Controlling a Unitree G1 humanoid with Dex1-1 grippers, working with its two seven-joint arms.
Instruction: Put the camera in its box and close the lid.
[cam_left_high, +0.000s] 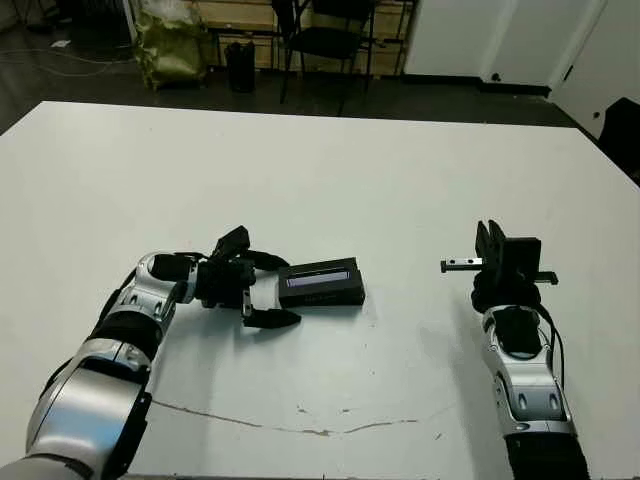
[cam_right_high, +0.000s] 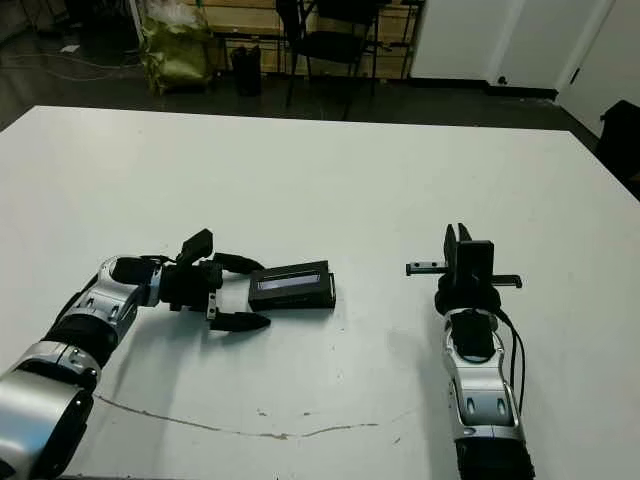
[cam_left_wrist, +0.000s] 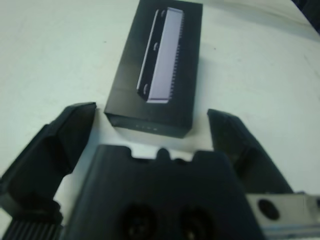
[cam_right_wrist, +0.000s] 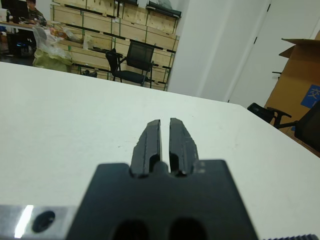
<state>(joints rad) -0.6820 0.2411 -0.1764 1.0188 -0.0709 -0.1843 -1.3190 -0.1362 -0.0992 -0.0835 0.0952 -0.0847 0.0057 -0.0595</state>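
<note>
A flat black lid (cam_left_high: 320, 273) with a pale glossy stripe lies level on the box (cam_left_high: 325, 297), whose black side wall shows beneath it, left of the table's middle. My left gripper (cam_left_high: 278, 290) is open and low over the table, one finger on each side of the box's near short end. The left wrist view shows the lid (cam_left_wrist: 165, 55) just ahead of the spread fingers (cam_left_wrist: 60, 140). The camera is out of view. My right gripper (cam_left_high: 490, 235) is shut on nothing, pointing away from me, well to the right of the box; its fingertips (cam_right_wrist: 150, 131) stand close together.
A thin crack-like mark (cam_left_high: 300, 425) runs across the table near the front edge. Beyond the far edge stand a black chair (cam_left_high: 325, 40), a yellow-green bag (cam_left_high: 172, 45) and wooden crates. A person (cam_right_wrist: 32, 6) sits far back in the room.
</note>
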